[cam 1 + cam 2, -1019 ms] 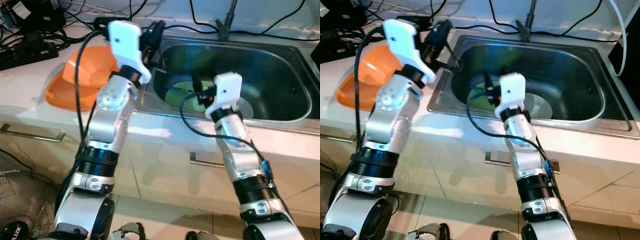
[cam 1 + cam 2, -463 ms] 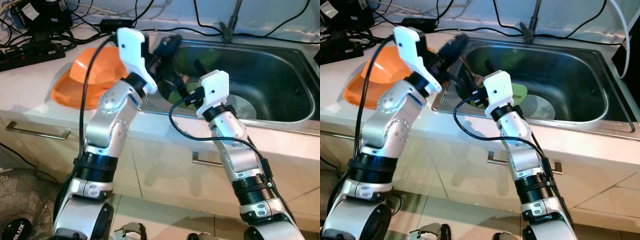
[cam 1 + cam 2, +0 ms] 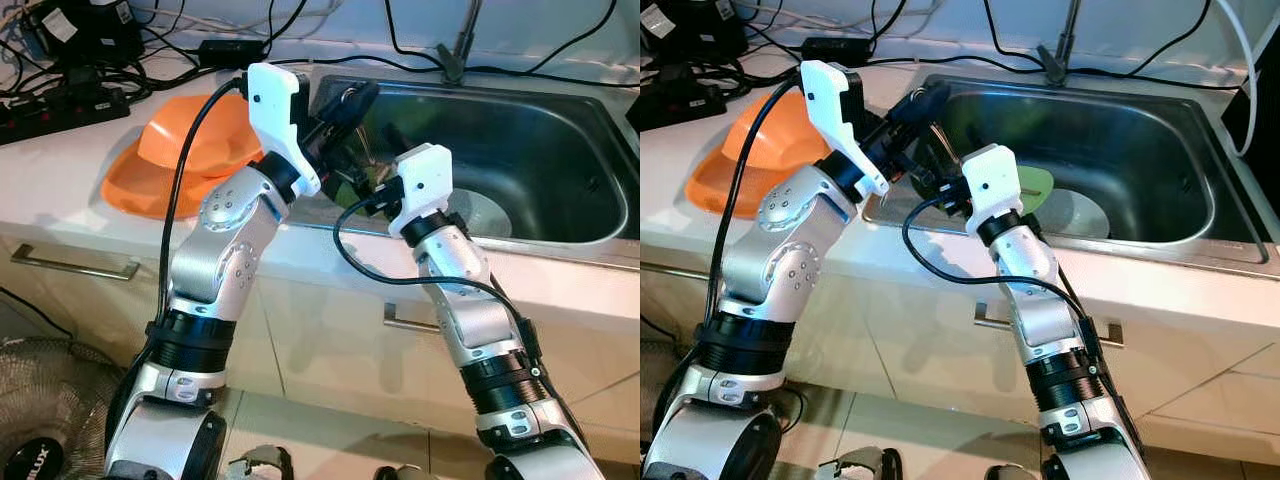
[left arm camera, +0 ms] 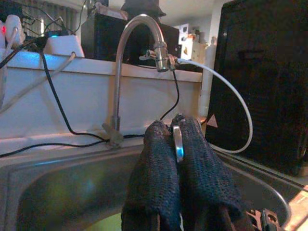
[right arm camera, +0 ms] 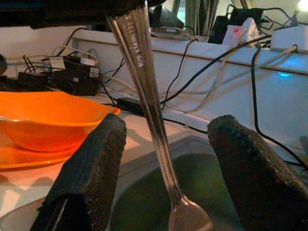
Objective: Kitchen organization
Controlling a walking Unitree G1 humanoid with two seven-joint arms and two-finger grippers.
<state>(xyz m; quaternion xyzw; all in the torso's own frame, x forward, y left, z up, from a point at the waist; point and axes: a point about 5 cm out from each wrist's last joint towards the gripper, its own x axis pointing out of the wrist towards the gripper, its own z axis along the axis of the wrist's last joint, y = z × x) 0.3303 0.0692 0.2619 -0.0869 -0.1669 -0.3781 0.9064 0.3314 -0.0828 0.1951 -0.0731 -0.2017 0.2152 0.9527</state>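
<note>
My left gripper [image 3: 360, 97] hangs over the sink's left rim, shut on a metal spoon [image 5: 147, 91] by the top of its handle. The spoon hangs bowl down; in the left wrist view its thin edge [image 4: 177, 144] shows between the closed black fingers [image 4: 159, 159]. My right gripper [image 5: 168, 127] is open just below, with one finger [image 5: 94, 173] on each side of the handle and not touching it. From the head it sits at the sink's near left corner [image 3: 377, 187].
The steel sink [image 3: 560, 120] holds a green plate [image 3: 1035, 185] and a grey dish [image 3: 1080, 212]. An orange bowl [image 3: 190, 140] rests on an orange plate [image 3: 130, 190] on the counter to the left. Power strips and cables [image 3: 60, 100] lie behind. A faucet [image 4: 130, 48] stands at the back.
My left gripper has swung right over the sink's rim with the spoon. My right gripper has moved left, so its fingers now flank the handle.
</note>
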